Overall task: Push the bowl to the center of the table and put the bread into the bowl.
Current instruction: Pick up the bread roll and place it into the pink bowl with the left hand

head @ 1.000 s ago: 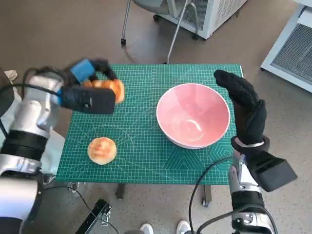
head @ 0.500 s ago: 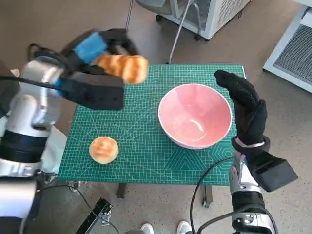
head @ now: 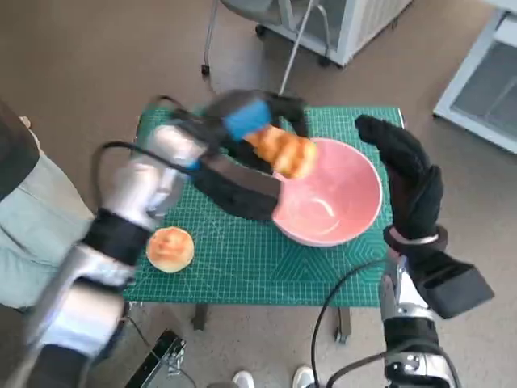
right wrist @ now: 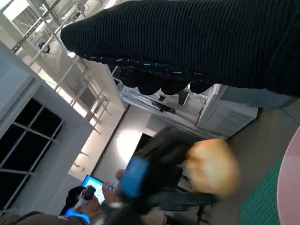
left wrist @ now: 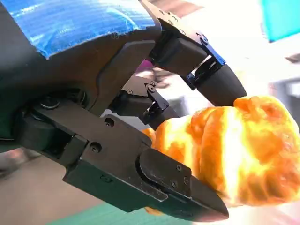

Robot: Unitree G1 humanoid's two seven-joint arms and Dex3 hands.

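Bread point(head: 284, 151) sits in the grasp of the left hand point(head: 250, 121), raised over the bowl's point(head: 339, 212) rim at about ten o'clock. Its long axis runs from ten o'clock toward four o'clock in the head view, the free end pointing toward the bowl's middle. In the left wrist view the black fingers point(left wrist: 206, 77) clamp the bread point(left wrist: 234, 150) on both sides. The right hand point(head: 408, 182) stands upright with fingers together, grasping nothing, just beside the bowl's rim at three o'clock. A second, round bun point(head: 170, 248) lies on the tabletop point(head: 242, 259) at about eight o'clock from the bowl, well apart from it. The tabletop is a green cutting mat with a printed grid. Brown floor point(head: 97, 65) surrounds it; chair legs point(head: 208, 40) and a white cabinet point(head: 355, 24) stand at twelve o'clock.
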